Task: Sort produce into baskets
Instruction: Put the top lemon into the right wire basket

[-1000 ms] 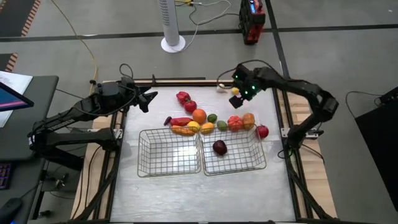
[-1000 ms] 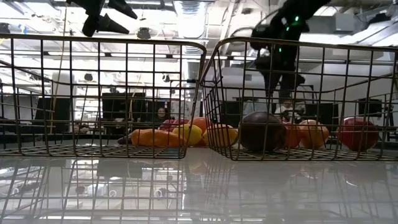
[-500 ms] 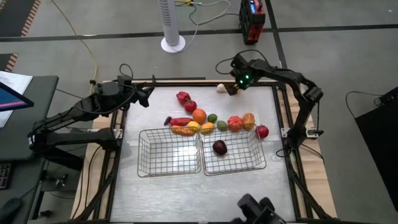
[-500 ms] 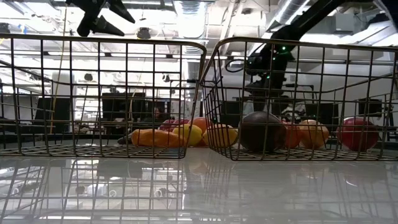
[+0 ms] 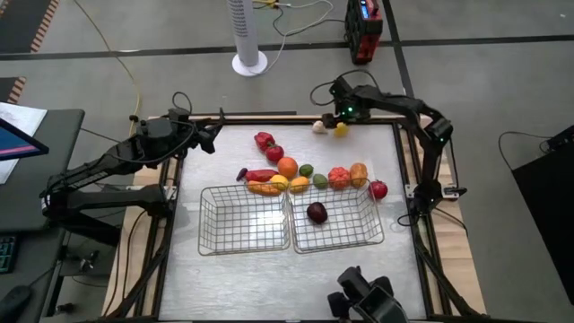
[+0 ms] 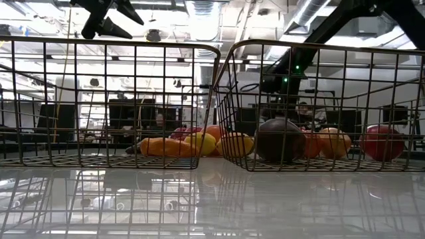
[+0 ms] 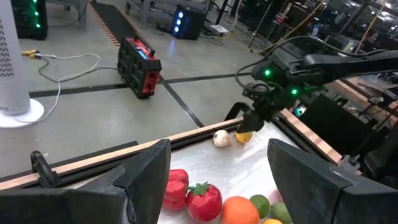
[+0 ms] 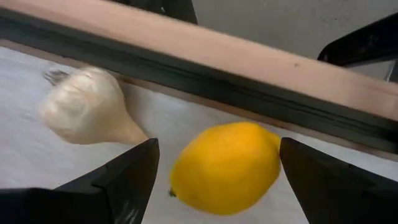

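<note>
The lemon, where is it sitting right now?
In the high view the lemon lies at the table's far edge on the right side, just beside the whitish garlic bulb, with the right gripper open around it.

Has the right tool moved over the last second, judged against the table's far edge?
Yes. In the high view the right tool has gone down and closer to the table's far edge, and now sits open around the lemon beside the garlic.
</note>
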{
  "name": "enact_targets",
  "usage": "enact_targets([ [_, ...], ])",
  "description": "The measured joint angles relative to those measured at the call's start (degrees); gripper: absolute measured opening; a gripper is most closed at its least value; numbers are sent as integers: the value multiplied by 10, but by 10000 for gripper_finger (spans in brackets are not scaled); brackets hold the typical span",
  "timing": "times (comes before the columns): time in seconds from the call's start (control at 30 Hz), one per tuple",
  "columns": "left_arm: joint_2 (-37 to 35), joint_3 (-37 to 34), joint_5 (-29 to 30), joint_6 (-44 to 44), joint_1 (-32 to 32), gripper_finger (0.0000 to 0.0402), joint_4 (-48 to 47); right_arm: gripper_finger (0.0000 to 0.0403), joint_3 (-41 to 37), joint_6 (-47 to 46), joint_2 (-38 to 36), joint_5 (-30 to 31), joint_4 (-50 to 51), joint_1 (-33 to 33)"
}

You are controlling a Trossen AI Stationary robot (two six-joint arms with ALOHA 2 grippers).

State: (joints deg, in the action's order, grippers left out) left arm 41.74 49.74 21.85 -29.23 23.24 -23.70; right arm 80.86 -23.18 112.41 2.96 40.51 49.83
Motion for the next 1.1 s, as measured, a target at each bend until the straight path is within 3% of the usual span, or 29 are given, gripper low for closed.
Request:
enact_targets([
  [1.1, 0, 0, -6, 0, 0, 256, -14, 315, 0, 90, 20, -33, 135, -25],
])
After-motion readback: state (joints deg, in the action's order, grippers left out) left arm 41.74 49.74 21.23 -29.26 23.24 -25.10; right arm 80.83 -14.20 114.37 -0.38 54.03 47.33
